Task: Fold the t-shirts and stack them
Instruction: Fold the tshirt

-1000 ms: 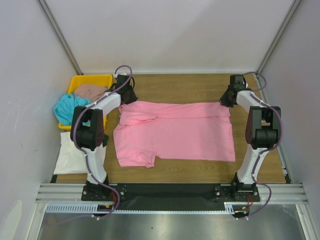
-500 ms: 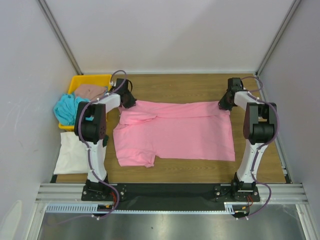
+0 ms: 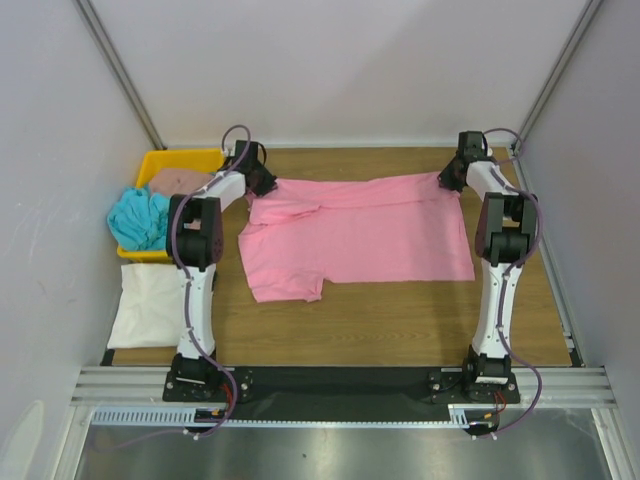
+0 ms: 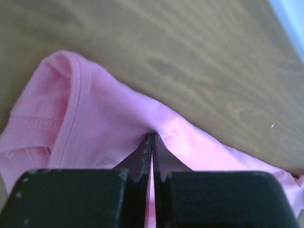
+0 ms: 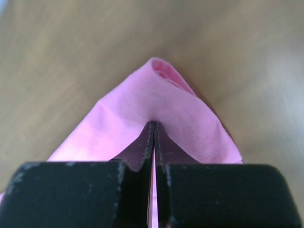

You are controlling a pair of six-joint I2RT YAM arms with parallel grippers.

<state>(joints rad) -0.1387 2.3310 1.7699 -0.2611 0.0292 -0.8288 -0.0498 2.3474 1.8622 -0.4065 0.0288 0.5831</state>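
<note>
The bright pink t-shirt [image 3: 360, 235] lies spread on the wooden table, stretched between both arms at its far edge. My left gripper [image 3: 262, 183] is shut on its far left corner; the left wrist view shows pink cloth [image 4: 109, 123] pinched between the shut fingers. My right gripper [image 3: 447, 180] is shut on its far right corner, and the right wrist view shows a pink hem fold [image 5: 166, 102] in the jaws. The turquoise shirt [image 3: 138, 220] and the dusty brown-pink shirt [image 3: 180, 182] lie in the yellow tray. The cream-white shirt [image 3: 150, 303] lies folded at the left.
The yellow plastic tray [image 3: 185, 158] stands at the far left of the table. White walls close the table on three sides. The wooden table [image 3: 380, 325] shows bare in front of the pink shirt.
Both grippers have moved toward the far edge of the table, dragging the pink shirt away from the arm bases. The shirt's near edge now lies farther back.
</note>
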